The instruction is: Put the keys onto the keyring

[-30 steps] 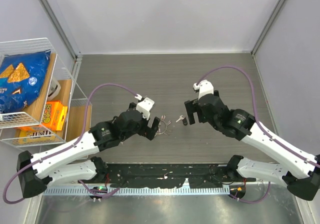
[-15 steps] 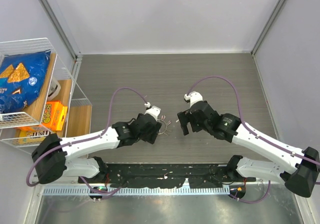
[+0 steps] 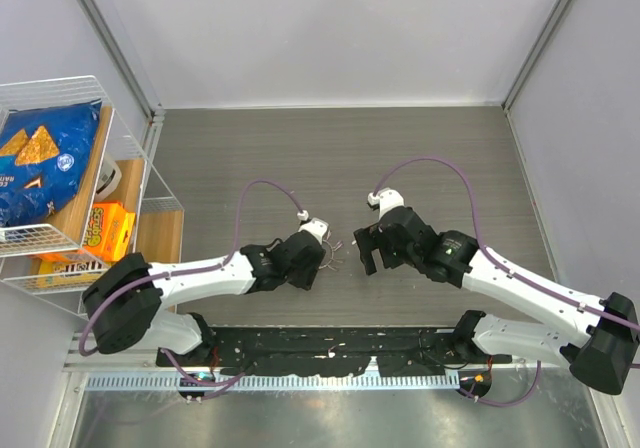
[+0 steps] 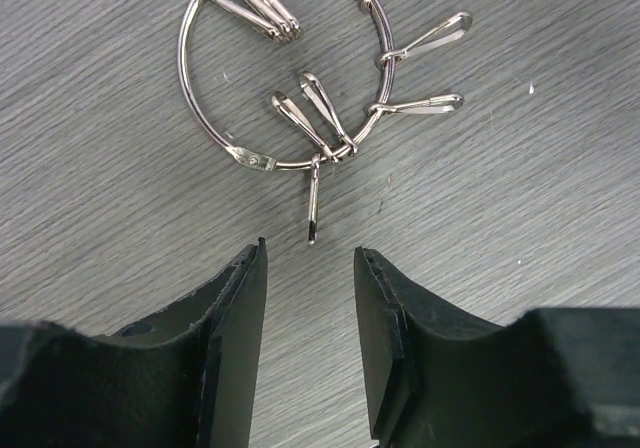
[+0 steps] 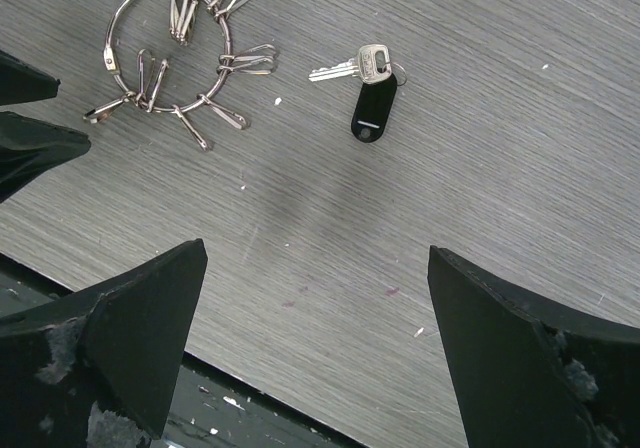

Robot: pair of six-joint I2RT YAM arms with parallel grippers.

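Observation:
The keyring [image 4: 250, 156] is a thin silver wire ring lying flat on the grey table. Several slim silvery clip-like pieces [image 4: 425, 104] hang on it. My left gripper [image 4: 310, 250] is open and empty, its tips just short of the lowest clip [image 4: 313, 203]. In the right wrist view the ring [image 5: 112, 30] lies at upper left. A loose silver key [image 5: 345, 68] with a black tag [image 5: 371, 108] lies to its right. My right gripper [image 5: 315, 253] is wide open and empty, above the table on the near side of the key. In the top view the ring [image 3: 329, 252] lies between the left gripper [image 3: 314, 260] and the right gripper [image 3: 364, 252].
A wire rack [image 3: 150, 158] stands at the left with a blue chip bag [image 3: 40, 163] and an orange box [image 3: 105, 230]. The table's near edge and a black rail [image 5: 200, 408] lie just below my right gripper. Grey walls close in the back and sides.
My left gripper has stretched right and come down to the ring. My right gripper has moved left and nearer over the key, which it now hides in the top view.

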